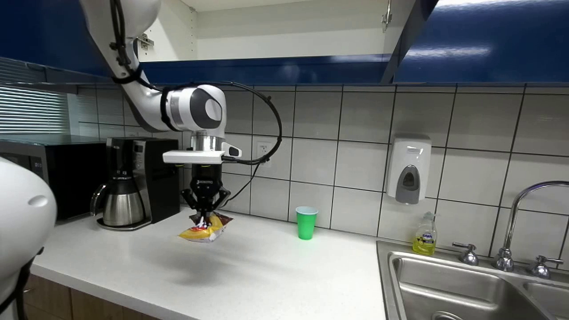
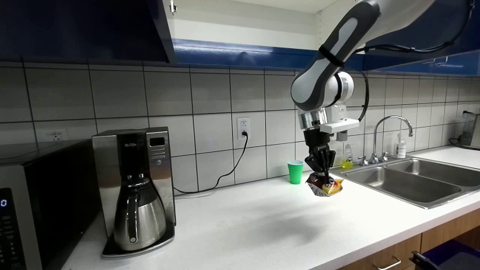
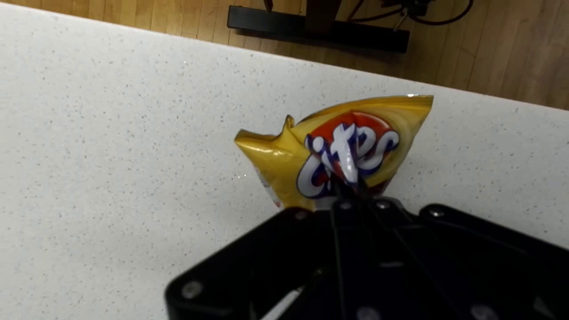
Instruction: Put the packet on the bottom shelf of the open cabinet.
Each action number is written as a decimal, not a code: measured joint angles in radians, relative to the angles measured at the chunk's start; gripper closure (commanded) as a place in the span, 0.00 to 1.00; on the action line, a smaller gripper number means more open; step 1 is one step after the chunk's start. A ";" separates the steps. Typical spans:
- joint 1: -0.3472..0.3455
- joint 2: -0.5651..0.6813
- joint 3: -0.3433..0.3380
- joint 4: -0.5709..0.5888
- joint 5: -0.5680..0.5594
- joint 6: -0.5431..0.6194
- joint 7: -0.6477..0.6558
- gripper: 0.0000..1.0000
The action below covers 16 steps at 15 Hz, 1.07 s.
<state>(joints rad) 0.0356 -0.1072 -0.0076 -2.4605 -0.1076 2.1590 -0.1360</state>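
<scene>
The packet, yellow and dark brown with a red and white logo, hangs above the white counter in both exterior views [image 1: 193,233] [image 2: 333,187] and in the wrist view [image 3: 280,166]. My gripper [image 1: 204,216] points down and is shut on the packet's pinched middle; its fingertips also show in an exterior view [image 2: 325,179] and in the wrist view [image 3: 351,189]. The open cabinet [image 1: 289,35] [image 2: 243,22] is on the wall above, higher than the gripper. The bottom shelf shows only its blue front edge [image 1: 266,71] [image 2: 243,53]; its top surface is hidden from below.
Blue doors [image 1: 484,49] [image 2: 82,30] flank the cabinet opening. A green cup [image 1: 306,224] stands by the tiled wall. A coffee maker [image 2: 159,161] and microwave [image 2: 56,187] stand at one end, a sink [image 1: 385,284] with faucet [image 1: 513,213] at the other. A soap dispenser [image 1: 409,166] hangs on the wall.
</scene>
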 measured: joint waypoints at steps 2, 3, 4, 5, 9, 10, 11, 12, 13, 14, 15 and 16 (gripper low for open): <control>0.006 -0.080 0.003 -0.046 0.000 -0.029 0.000 1.00; 0.007 -0.119 0.005 -0.064 0.000 -0.045 0.000 1.00; 0.008 -0.161 0.007 -0.079 0.001 -0.062 0.000 1.00; 0.008 -0.205 0.008 -0.088 0.001 -0.083 0.000 1.00; 0.008 -0.404 0.008 -0.091 0.003 -0.177 0.001 1.00; 0.008 -0.456 0.008 -0.085 0.003 -0.199 0.001 1.00; 0.008 -0.506 0.008 -0.074 0.003 -0.223 0.001 1.00; 0.008 -0.548 0.008 -0.059 0.003 -0.246 0.001 1.00; 0.008 -0.586 0.008 -0.038 0.003 -0.266 0.001 1.00; 0.008 -0.618 0.008 -0.013 0.003 -0.285 0.001 1.00; 0.009 -0.646 0.008 0.016 0.003 -0.300 0.001 1.00; 0.009 -0.667 0.008 0.044 0.003 -0.308 0.001 1.00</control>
<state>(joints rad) 0.0444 -0.7742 0.0003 -2.4163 -0.1041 1.8506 -0.1351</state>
